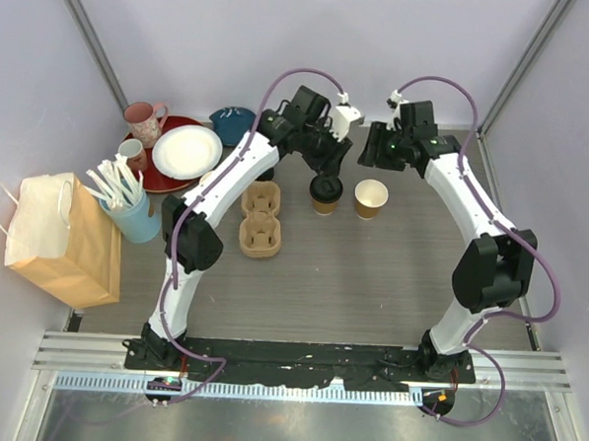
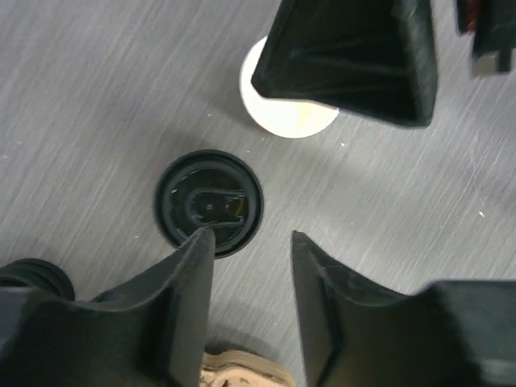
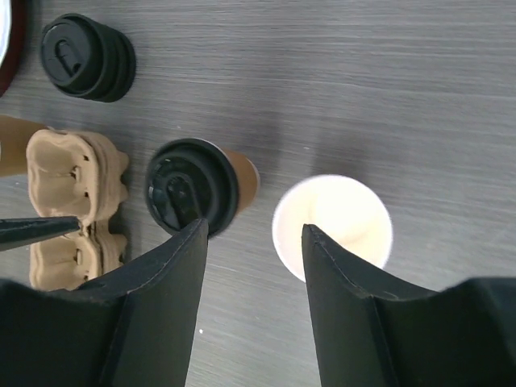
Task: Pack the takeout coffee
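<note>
One takeout coffee (image 1: 326, 193), a tan cup with a black lid (image 2: 209, 202), stands upright mid-table. My left gripper (image 2: 251, 235) hovers open above it, and the lid lies just past its left fingertip; nothing is between the jaws. A lidless tan cup with a cream inside (image 1: 371, 198) stands to the right of the coffee. My right gripper (image 3: 254, 228) is open and empty above the gap between the lidded cup (image 3: 193, 189) and the lidless cup (image 3: 332, 226). Another black lid (image 3: 81, 55) shows farther left; what is under it is hidden.
A cardboard cup carrier (image 1: 260, 219) lies left of the coffee. A brown paper bag (image 1: 61, 238), a blue cup of white utensils (image 1: 137, 214), a pink mug (image 1: 144, 124), a white plate on a red one (image 1: 186, 152) and a blue bowl (image 1: 231, 120) fill the left and back.
</note>
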### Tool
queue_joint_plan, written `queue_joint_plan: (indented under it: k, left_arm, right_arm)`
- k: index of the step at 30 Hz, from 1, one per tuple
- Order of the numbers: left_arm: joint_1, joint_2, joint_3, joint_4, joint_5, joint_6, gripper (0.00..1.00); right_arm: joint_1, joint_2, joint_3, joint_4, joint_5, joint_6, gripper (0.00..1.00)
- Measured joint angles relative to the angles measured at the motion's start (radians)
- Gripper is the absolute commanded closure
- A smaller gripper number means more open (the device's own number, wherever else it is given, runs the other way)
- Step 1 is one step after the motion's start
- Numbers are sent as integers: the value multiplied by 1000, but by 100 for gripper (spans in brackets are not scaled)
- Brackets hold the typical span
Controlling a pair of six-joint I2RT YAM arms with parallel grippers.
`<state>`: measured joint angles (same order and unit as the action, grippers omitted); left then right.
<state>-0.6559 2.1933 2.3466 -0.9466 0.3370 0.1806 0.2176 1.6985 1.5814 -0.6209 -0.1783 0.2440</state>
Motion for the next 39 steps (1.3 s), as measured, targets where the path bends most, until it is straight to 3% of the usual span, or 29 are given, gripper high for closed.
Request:
queue_joint_plan:
  k: [3, 7, 11, 34, 39]
  left_arm:
    - [45, -31, -41, 46, 10, -93, 64]
    - [122, -32, -111, 105, 12, -208, 59]
    - [173, -23, -171, 127, 6, -283, 59]
    - [124, 24, -231, 172, 32, -362, 61]
    - [124, 39, -235, 175, 31, -370, 66]
  right_arm:
    - [51, 60, 46, 23, 5, 14, 50]
    - [109, 158, 102, 53, 3, 34, 57]
    - [134, 236, 122, 60, 4, 48, 56]
    - [173, 263, 73, 47, 42, 47, 55]
    - [173, 263, 72, 47, 42, 47, 56]
